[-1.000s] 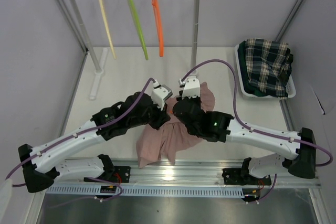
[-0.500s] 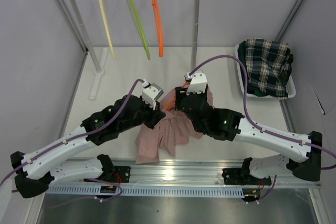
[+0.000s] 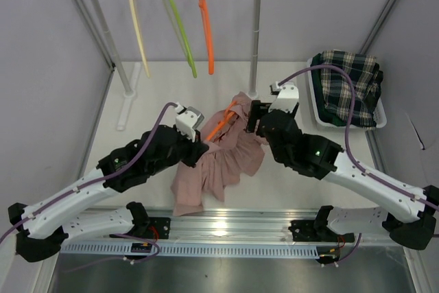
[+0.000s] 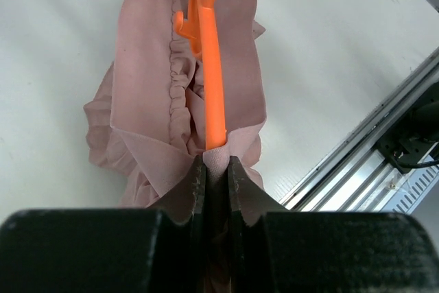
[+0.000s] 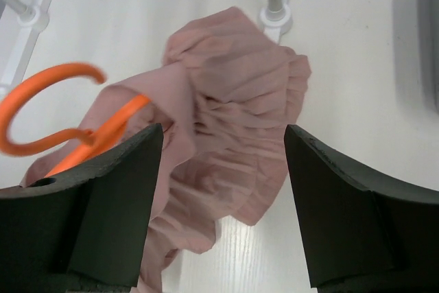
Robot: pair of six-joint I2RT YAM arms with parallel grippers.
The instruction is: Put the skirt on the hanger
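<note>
Skirt (image 3: 216, 162): centre of the top view, heaped on the table (image 3: 151, 101), waistband draped over an orange hanger (image 3: 223, 123).
Main risk: the waistband likely slides off the hanger's free arm, because the right gripper (image 5: 219, 135) stands spread above the cloth, holding nothing.
Lesser risk: the left gripper (image 4: 215, 169), pinching the skirt over the hanger's end, may lose that thin fold.
Basket (image 3: 317, 111): upper right, holds plaid cloth (image 3: 350, 87).
</note>
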